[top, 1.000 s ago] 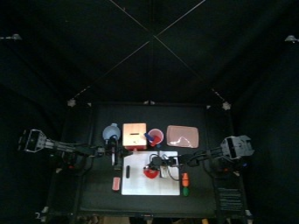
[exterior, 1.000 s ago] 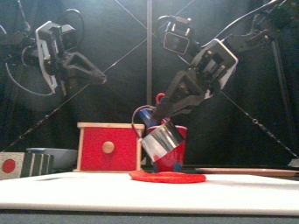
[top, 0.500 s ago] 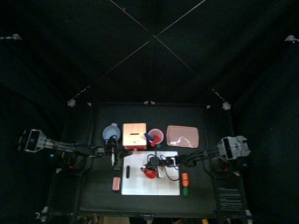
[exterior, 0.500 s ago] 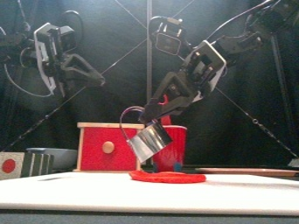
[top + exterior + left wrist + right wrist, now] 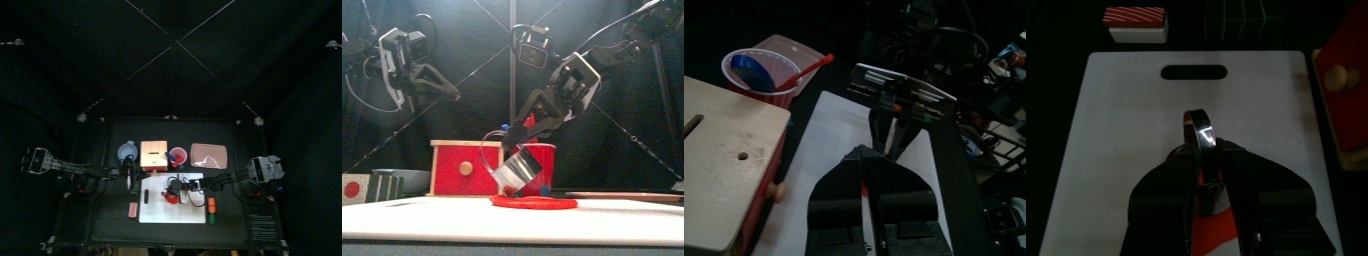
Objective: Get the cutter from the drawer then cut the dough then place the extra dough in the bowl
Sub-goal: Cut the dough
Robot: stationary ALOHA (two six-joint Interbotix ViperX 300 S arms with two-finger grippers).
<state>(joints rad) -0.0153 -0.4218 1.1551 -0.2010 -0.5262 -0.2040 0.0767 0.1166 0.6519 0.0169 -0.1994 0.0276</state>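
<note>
R gripper (image 5: 523, 130) is clenching cutter (image 5: 516, 168), tilted, above dough (image 5: 533, 202); tilted or off-ctr descent is risking partial cut and dough dragging.

The white cutting board (image 5: 187, 212) lies at the table's front middle with the flat red dough (image 5: 533, 202) on it, and the round metal cutter with a wire handle (image 5: 516, 168) hangs just above the dough. Behind the board, from left to right, stand the blue-grey bowl (image 5: 127, 152), the pale wooden box with a red drawer front (image 5: 154, 152), the red cup (image 5: 177, 155) and the flat pink tray (image 5: 210, 155).
</note>
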